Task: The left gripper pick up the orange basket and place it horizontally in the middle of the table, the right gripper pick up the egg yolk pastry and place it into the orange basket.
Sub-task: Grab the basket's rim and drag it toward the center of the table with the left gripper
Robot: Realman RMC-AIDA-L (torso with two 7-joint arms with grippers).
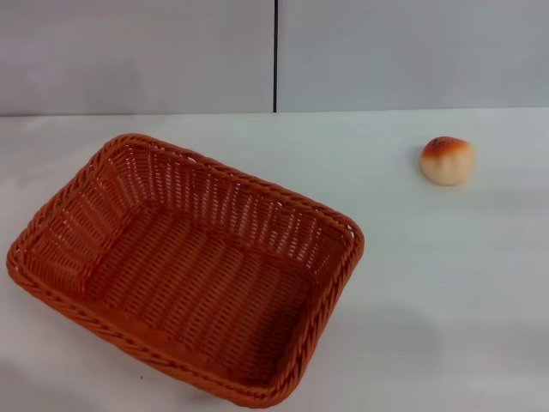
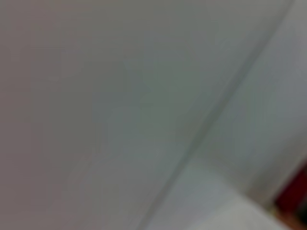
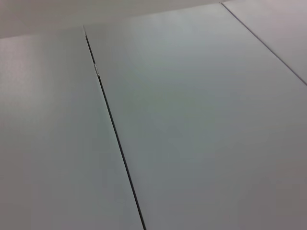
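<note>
The orange basket (image 1: 184,266) is a large woven wicker tray lying on the left part of the white table (image 1: 429,275) in the head view, turned at an angle, with nothing inside it. The egg yolk pastry (image 1: 447,160) is a small round bun with a browned top, resting on the table at the far right, well apart from the basket. Neither gripper shows in any view. The left wrist view holds only a blurred grey surface with a sliver of dark red at one corner. The right wrist view holds grey wall panels.
A grey panelled wall (image 1: 137,51) with a dark vertical seam (image 1: 275,56) rises behind the table's far edge. Bare white tabletop lies between the basket and the pastry and along the right front.
</note>
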